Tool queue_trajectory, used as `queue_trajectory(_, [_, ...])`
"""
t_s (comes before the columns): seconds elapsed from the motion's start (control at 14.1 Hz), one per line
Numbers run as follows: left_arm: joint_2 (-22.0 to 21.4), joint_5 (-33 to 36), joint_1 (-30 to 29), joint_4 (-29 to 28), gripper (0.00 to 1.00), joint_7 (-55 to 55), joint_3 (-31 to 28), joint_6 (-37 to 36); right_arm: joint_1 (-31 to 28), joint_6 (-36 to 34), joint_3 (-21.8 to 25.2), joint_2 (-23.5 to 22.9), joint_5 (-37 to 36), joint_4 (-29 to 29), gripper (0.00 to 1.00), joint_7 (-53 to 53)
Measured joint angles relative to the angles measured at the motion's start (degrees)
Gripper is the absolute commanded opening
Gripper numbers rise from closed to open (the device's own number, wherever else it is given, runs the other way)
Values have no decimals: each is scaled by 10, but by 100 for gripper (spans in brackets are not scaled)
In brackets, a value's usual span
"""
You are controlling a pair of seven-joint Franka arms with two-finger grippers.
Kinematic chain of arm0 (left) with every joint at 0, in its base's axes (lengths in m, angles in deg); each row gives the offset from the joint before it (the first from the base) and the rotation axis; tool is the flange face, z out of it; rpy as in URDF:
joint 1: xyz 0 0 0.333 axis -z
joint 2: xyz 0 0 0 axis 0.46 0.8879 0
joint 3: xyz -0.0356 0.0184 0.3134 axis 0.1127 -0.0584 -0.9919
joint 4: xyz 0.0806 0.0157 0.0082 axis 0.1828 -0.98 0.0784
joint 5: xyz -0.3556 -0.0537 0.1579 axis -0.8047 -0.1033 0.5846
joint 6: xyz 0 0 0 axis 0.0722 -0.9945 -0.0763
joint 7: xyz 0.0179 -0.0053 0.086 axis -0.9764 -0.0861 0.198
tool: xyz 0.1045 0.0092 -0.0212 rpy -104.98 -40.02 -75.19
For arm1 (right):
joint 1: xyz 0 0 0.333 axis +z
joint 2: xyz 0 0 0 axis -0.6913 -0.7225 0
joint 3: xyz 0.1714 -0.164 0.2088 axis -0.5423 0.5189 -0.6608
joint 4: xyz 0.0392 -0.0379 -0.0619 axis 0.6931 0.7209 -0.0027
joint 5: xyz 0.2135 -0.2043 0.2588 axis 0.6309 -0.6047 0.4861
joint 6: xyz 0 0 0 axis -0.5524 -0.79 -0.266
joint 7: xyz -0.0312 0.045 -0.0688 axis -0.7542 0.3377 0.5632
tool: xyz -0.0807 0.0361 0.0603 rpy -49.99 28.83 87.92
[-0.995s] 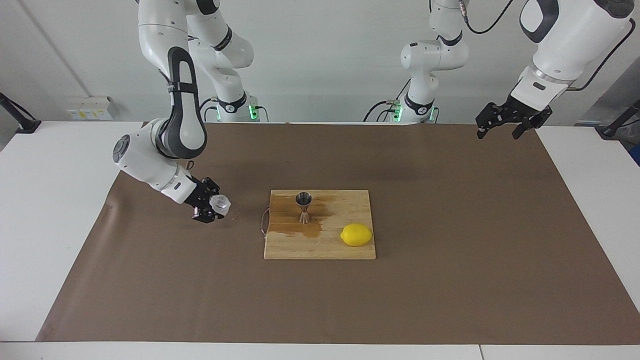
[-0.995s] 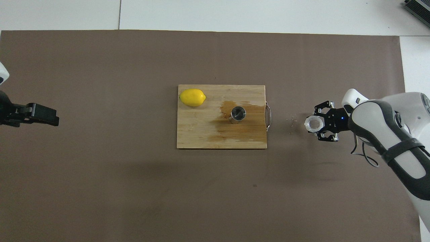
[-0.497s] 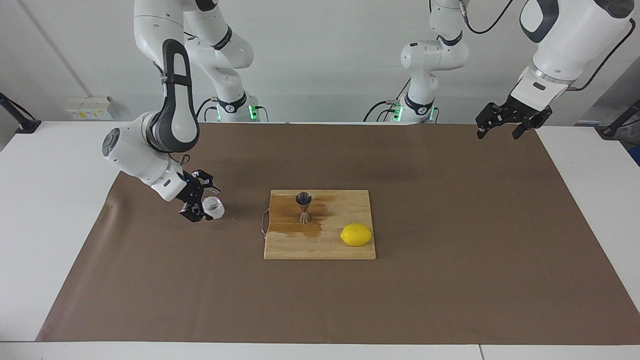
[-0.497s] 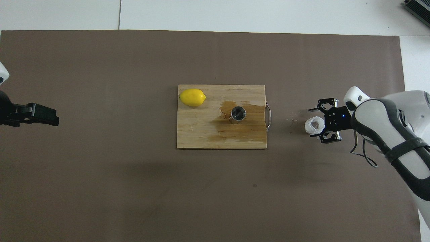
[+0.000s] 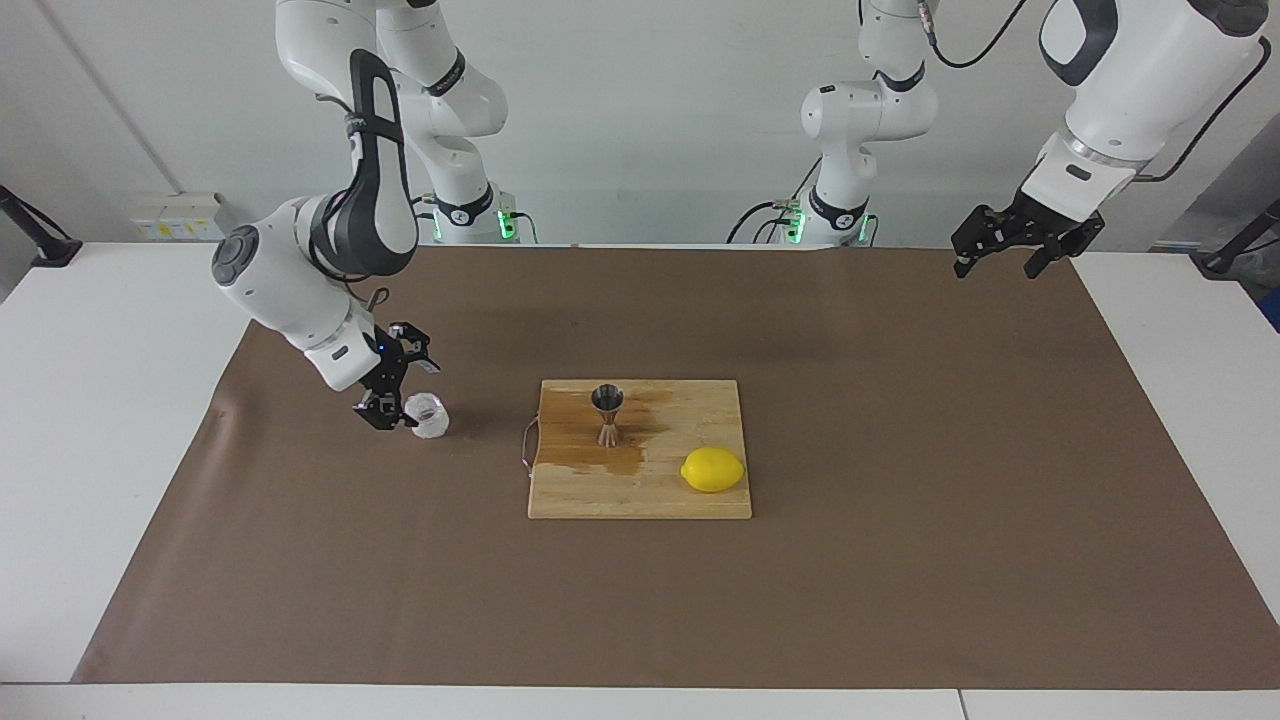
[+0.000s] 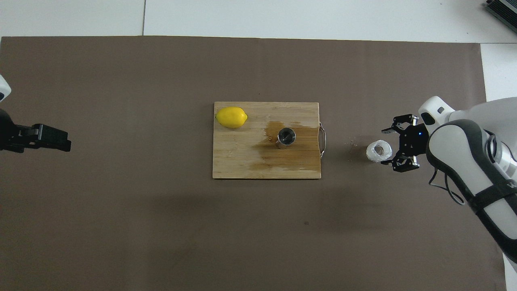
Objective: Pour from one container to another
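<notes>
Brown mat point(image 5: 900, 450) now bears the released glass cup point(image 5: 427, 415).

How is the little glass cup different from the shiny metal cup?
The glass cup is clear and squat; the jigger is shiny steel, pinched at its waist. The glass cup stands on the brown mat beside the right gripper; the jigger stands on the wet cutting board. Both are small and upright.

A white desk point(image 5: 110, 420) carries a wide brown mat point(image 5: 900, 480); a plain pale wall point(image 5: 640, 120) rises at the robots' end.
</notes>
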Motion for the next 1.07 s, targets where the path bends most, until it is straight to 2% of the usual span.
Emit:
queue_trajectory(0.28, [0,0,0,0,100,0,0,0,6,-50,2,4,-61,-8,100,246])
queue_trajectory(0.5, [0,0,0,0,100,0,0,0,1,-115,7,32,-65,-33,100,449])
queue_trajectory(0.64, [0,0,0,0,100,0,0,0,-3,-168,9,54,-66,-70,100,562])
queue_trajectory(0.78, [0,0,0,0,100,0,0,0,-15,-224,10,67,-73,-124,100,614])
queue_trajectory(1.07, [0,0,0,0,100,0,0,0,-32,-299,11,94,-75,-228,100,627])
